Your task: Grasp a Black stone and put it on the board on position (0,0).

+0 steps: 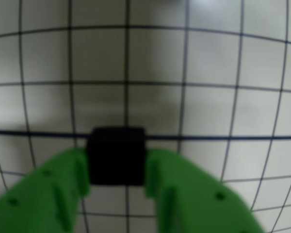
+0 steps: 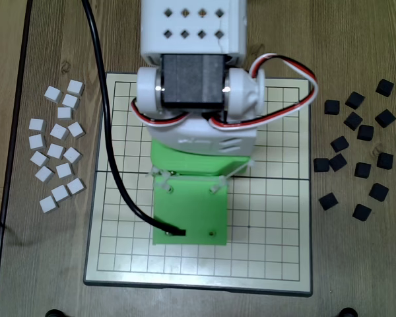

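Observation:
In the wrist view my green gripper [image 1: 117,167] is shut on a Black stone [image 1: 117,155], a small matte black square block held between the two fingers. It hangs over the cream, black-gridded board [image 1: 208,102], just at the dark fold line. From overhead, the arm and its green wrist plate cover the board's [image 2: 277,198] middle, so the held stone and the fingertips are hidden there. How high the stone is above the board I cannot tell.
Several loose black blocks [image 2: 356,155] lie on the wooden table right of the board in the overhead view. Several white blocks [image 2: 58,148] lie to its left. A black cable [image 2: 112,132] runs across the board's left part to the wrist.

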